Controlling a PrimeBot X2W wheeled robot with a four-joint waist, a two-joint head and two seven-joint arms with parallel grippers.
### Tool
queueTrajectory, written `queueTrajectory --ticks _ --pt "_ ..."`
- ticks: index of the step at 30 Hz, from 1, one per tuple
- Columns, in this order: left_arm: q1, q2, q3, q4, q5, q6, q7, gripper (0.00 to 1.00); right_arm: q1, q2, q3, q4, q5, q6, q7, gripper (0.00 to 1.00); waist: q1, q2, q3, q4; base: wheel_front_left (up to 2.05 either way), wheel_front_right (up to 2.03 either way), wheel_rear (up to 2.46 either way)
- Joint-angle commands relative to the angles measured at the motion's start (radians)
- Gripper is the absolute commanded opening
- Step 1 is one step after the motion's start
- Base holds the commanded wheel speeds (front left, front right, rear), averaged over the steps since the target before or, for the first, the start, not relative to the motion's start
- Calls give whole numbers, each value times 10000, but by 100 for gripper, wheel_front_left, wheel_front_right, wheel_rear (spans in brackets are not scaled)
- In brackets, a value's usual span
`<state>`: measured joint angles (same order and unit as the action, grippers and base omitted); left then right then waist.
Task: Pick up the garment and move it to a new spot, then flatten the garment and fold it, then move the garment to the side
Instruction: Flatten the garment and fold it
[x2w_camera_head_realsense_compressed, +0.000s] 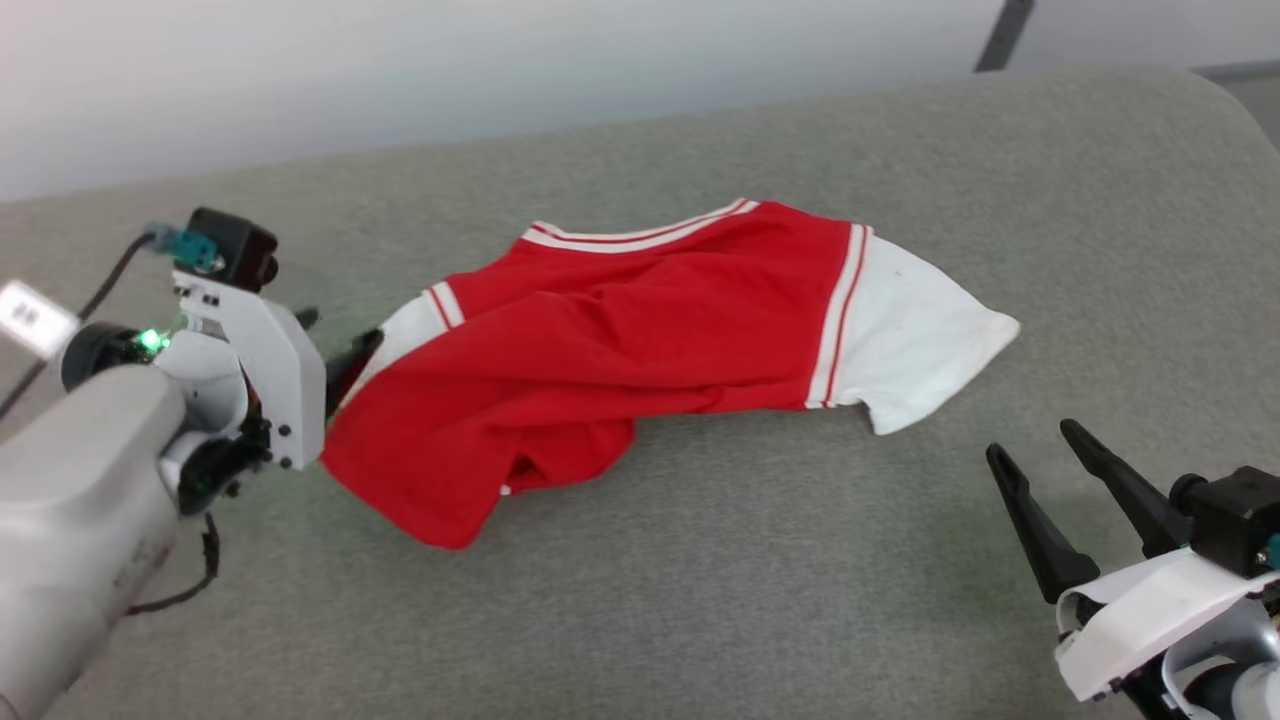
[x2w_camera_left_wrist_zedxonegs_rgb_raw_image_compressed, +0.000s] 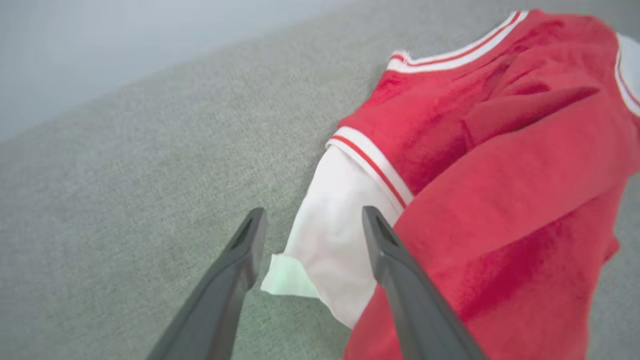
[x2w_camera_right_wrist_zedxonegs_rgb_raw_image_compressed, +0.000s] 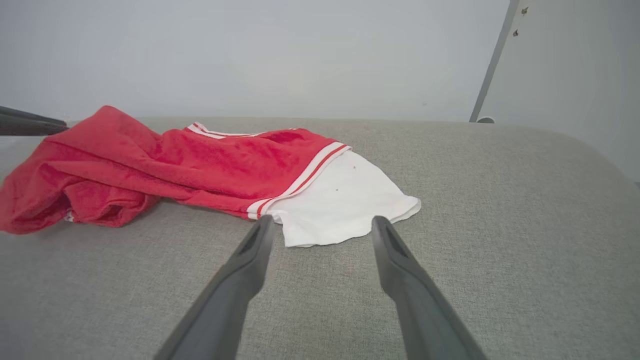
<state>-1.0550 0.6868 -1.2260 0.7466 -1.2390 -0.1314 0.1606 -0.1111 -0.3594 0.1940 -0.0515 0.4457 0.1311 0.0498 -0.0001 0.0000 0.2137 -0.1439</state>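
The garment (x2w_camera_head_realsense_compressed: 600, 350) lies crumpled on the grey fabric surface, a red body with white sleeves and red-and-white striped trim. One white sleeve (x2w_camera_head_realsense_compressed: 915, 335) spreads flat at its right end. My left gripper (x2w_camera_head_realsense_compressed: 335, 340) is at the garment's left end. In the left wrist view its fingers (x2w_camera_left_wrist_zedxonegs_rgb_raw_image_compressed: 240, 265) stand apart, open, with the other white sleeve (x2w_camera_left_wrist_zedxonegs_rgb_raw_image_compressed: 330, 235) lying between them, and the red garment (x2w_camera_left_wrist_zedxonegs_rgb_raw_image_compressed: 500, 150) bunches to their right. My right gripper (x2w_camera_head_realsense_compressed: 1035, 440) is open at the lower right, apart from the cloth. In the right wrist view the right gripper (x2w_camera_right_wrist_zedxonegs_rgb_raw_image_compressed: 322, 220) points at the garment's (x2w_camera_right_wrist_zedxonegs_rgb_raw_image_compressed: 200, 160) flat sleeve.
The grey upholstered surface (x2w_camera_head_realsense_compressed: 700, 600) stretches wide around the cloth, with a rounded far-right corner (x2w_camera_head_realsense_compressed: 1200, 110). A pale wall (x2w_camera_head_realsense_compressed: 400, 70) runs behind it, and a dark pole (x2w_camera_head_realsense_compressed: 1005, 35) stands at the upper right.
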Motion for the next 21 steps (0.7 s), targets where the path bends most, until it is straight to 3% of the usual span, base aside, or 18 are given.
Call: queueTrajectory --ticks 1,5,9,12,15,21 --pt "270 -49 125 -128 85 67 -624 100 -101 -200 65 -41 -10 -6 173 100 1 0 -249 340 0 0 0" --pt "931 -249 412 -788 290 467 -2519 100 -440 -744 334 75 381 -6 1067 100 1 0 -413 786 0 0 0" --pt "1961 -518 749 -1831 442 1317 -4003 100 -1183 -1442 610 309 1020 -6 2204 100 1 0 -385 1267 0 0 0" --pt "2726 -696 1315 -2858 875 2098 -4243 100 -1878 -2060 610 646 1581 -6 2988 100 1 0 -252 1699 0 0 0" --pt "3740 -910 2529 -4186 1732 2719 -4242 100 -2699 -2615 601 1101 2202 -6 3788 100 1 0 -53 2101 0 0 0" --pt "5572 -1322 4448 -6118 3450 3272 -4243 100 -4315 -3738 1008 2662 3082 -6 5278 100 1 0 520 2769 0 0 0"
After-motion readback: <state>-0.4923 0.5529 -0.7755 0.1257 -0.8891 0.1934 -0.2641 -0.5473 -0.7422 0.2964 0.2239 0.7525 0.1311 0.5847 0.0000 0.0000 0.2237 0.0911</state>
